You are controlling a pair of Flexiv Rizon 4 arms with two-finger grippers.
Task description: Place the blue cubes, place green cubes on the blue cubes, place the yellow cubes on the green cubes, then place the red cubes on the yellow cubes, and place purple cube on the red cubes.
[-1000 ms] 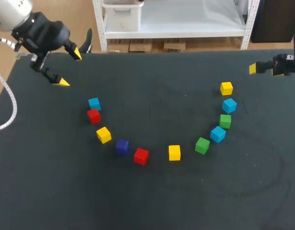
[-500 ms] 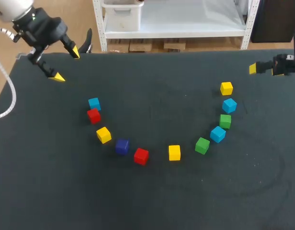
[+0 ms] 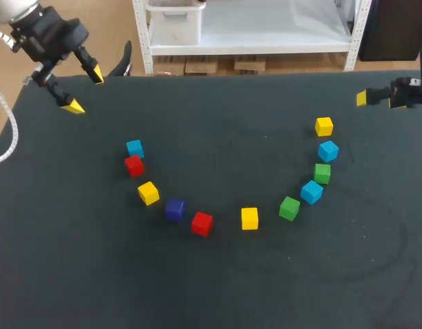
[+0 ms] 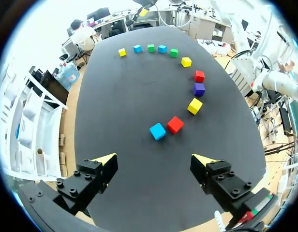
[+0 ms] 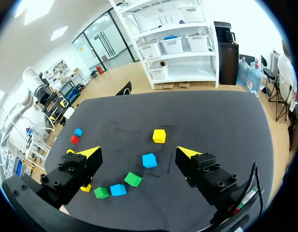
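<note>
Roughly U-shaped row, smooth cubes [image 3: 249,218], matte black table [image 3: 211,295]; left gripper [image 3: 85,90] 10 o'clock, right gripper [image 5: 137,153] 2 o'clock, both spread.

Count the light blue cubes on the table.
3. One blue cube beside a red cube at the arc's left end; two others at its right, a green cube between them. None seems hidden.

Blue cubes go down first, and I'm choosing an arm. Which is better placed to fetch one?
Probably right: two blue cubes lie on the side of the open right hand. The left hand has only the left blue cube, pressed close to a red cube.
</note>
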